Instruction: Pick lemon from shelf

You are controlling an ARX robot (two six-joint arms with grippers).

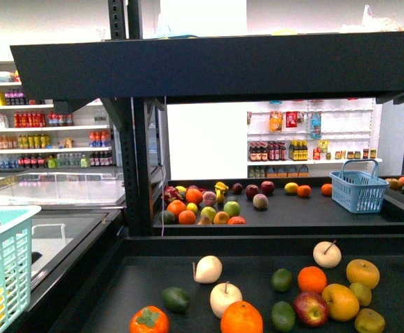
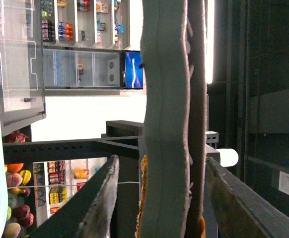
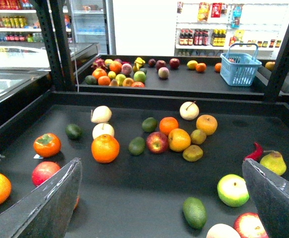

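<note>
Your right gripper [image 3: 162, 198] hangs wide open and empty; steer toward the lemon [image 3: 192, 64] at upper centre, clearing the shelf [image 3: 263, 96] frame.

Fruit pile [image 1: 202, 205] on shelf [image 1: 271, 215], basket [image 1: 358, 186] right, prob. lemon [image 1: 291, 188] btwn.

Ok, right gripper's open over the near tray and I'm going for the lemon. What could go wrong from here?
1. Wrong pick: the near cluster holds a golden-yellow round fruit and duller yellowish ones. The brightest yellow oval, probably the lemon, lies on the far tray of the shelf, beside an orange.
2. Reaching there crosses the near fruit and the black rail between trays. The right gripper could knock fruit rolling.
</note>
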